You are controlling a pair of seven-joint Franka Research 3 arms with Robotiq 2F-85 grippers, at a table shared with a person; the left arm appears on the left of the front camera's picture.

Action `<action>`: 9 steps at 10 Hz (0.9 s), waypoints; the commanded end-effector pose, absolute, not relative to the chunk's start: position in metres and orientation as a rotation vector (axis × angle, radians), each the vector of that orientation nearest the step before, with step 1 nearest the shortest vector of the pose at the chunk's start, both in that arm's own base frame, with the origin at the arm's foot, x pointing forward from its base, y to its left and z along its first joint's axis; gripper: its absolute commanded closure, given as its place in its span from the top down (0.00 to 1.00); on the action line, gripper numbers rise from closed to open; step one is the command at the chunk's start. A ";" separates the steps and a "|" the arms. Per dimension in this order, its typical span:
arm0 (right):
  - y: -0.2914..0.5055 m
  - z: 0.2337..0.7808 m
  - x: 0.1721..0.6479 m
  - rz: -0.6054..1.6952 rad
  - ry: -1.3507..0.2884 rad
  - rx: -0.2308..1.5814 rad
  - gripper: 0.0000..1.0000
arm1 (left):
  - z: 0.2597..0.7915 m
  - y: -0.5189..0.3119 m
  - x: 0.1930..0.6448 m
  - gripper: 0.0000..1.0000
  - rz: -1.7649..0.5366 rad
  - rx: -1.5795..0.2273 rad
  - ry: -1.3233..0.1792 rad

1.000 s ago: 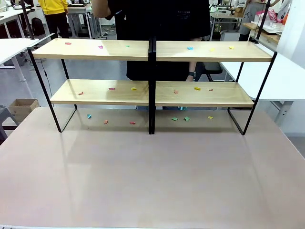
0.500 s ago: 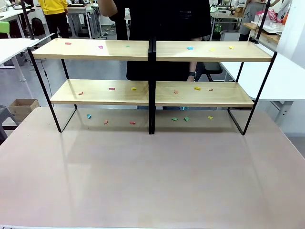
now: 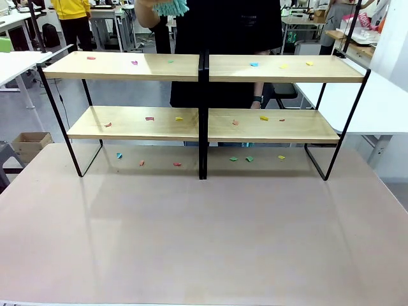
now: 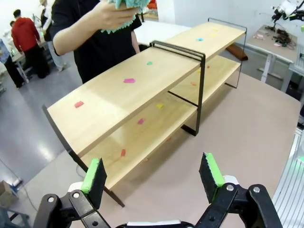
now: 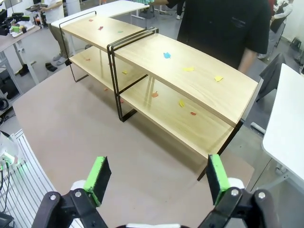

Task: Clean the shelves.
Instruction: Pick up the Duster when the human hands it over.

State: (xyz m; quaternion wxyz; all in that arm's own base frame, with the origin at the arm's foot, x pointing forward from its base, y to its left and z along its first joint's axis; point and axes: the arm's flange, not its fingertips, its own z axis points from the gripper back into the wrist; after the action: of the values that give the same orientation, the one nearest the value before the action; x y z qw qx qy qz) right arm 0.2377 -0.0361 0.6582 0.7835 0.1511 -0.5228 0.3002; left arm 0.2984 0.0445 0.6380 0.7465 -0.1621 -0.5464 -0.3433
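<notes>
Since the earlier frame a teal cloth [image 3: 171,6] has come into view above the shelves [image 3: 287,131], bunched in the person's hand [image 4: 111,14] over the left unit's top board and clear of it; the left claw has also sunk and turned a little. The shelves stand at the far side of the table [image 3: 204,242]. Their long axis runs side to side across it, with two tiers of pale boards on a thin black frame. Small coloured paper scraps [image 3: 150,118] dot both tiers and the table under the lower one.

On the near side of the shelves, toward their left end, the left claw [image 4: 152,171] hangs with its pads spread wide, holding nothing. Toward their right end, the right claw [image 5: 157,178] is likewise gaping and empty. Both are well apart from the shelves, so the person's hand is much the nearer, and the cloth looks to be held up for a claw to take.

The cloth is cut by the frame edge; it may be a fringed duster. In front of the shelves the table is smooth and matt; behind the shelves are white desks in a busy workshop.
</notes>
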 end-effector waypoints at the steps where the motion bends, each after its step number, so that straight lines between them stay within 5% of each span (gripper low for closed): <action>1: -0.038 0.645 0.243 0.679 -1.147 0.336 1.00 | 0.639 0.042 0.300 1.00 -0.741 -0.361 -1.151; 9: -0.039 0.643 0.246 0.653 -1.130 0.332 1.00 | 0.638 0.029 0.301 1.00 -0.719 -0.296 -1.121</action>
State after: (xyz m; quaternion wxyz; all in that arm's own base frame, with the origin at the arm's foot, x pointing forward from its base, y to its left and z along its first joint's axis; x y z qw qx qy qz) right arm 0.2415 -0.0361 0.6553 0.7844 0.1531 -0.5191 0.3031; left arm 0.3010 0.0316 0.6362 0.7623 -0.1556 -0.5272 -0.3417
